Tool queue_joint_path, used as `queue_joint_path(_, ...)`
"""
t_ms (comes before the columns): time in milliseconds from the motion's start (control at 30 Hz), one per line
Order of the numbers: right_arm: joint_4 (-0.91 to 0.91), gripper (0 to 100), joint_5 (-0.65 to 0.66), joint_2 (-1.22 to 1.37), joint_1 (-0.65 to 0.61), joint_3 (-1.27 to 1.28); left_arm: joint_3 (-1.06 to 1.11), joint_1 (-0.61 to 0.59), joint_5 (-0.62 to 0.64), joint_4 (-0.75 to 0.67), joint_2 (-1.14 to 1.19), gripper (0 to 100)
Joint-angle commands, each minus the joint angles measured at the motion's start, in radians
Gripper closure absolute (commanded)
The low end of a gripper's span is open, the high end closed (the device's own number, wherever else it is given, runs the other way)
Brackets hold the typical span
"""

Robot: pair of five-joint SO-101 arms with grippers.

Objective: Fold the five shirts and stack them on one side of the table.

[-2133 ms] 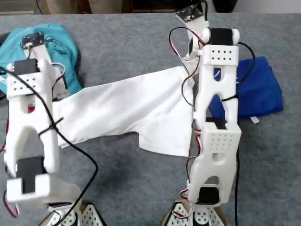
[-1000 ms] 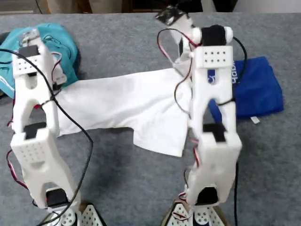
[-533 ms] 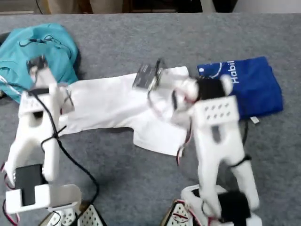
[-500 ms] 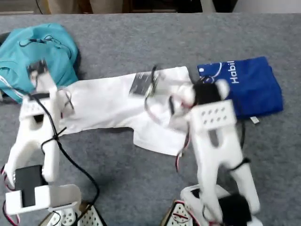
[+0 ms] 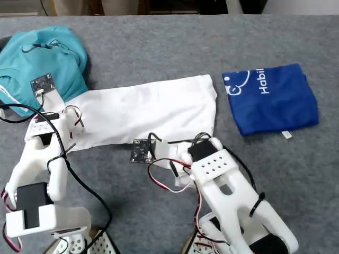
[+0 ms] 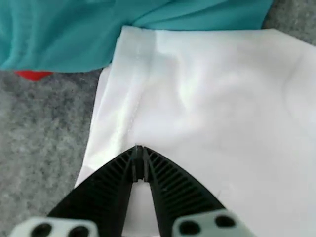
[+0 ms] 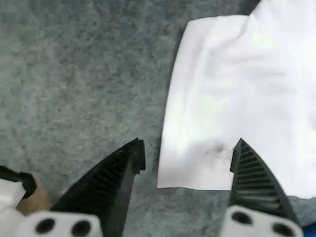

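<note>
A white shirt [image 5: 148,108] lies spread across the middle of the grey table. My left gripper [image 5: 69,116] rests at its left end. In the left wrist view this gripper [image 6: 137,152] is shut, its tips pressed together on the white cloth [image 6: 222,98] just inside the hem. My right gripper [image 5: 167,153] hovers at the shirt's near edge. In the right wrist view it [image 7: 189,144] stands open, straddling a corner of the white flap [image 7: 247,84] without touching it. A folded blue shirt [image 5: 273,98] lies at the right. A crumpled teal shirt [image 5: 47,53] sits at the far left.
The teal shirt [image 6: 123,19] overlaps the white shirt's left end, with a small red patch [image 6: 32,75] beside it. Bare grey table [image 7: 74,74] stretches along the near side and across the far middle. Loose cables hang around both arms.
The right arm swung back from the shirt's far right corner to its near edge and now hangs low and open. The left arm sank a little at the left end.
</note>
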Motion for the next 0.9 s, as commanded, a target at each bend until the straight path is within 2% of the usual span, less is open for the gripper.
queue_joint_path(0, -0.046, 71.3, -0.012, -0.002, -0.01, 0.001, -0.046, -0.003, 0.006, -0.015, -0.002, 98)
queue_joint_path(233, -0.078, 71.3, -0.04, 0.186, -0.067, -0.062, -0.066, -0.003, 0.006, -0.015, 0.001, 98)
queue_joint_path(433, -0.199, 71.3, -0.043, 0.338, -0.074, -0.07, -0.064, -0.003, 0.006, -0.015, 0.001, 98)
queue_joint_path(633, -0.192, 71.4, -0.037, 0.441, 0.018, -0.163, -0.063, -0.005, 0.006, -0.015, 0.001, 98)
queue_joint_path(733, -0.187, 71.7, 0.012, 0.484, 0.061, -0.2, -0.061, -0.005, 0.006, -0.015, 0.001, 98)
queue_joint_path(867, -0.166, 78.3, 0.046, 0.53, 0.061, -0.243, -0.061, -0.005, 0.006, -0.012, 0.001, 98)
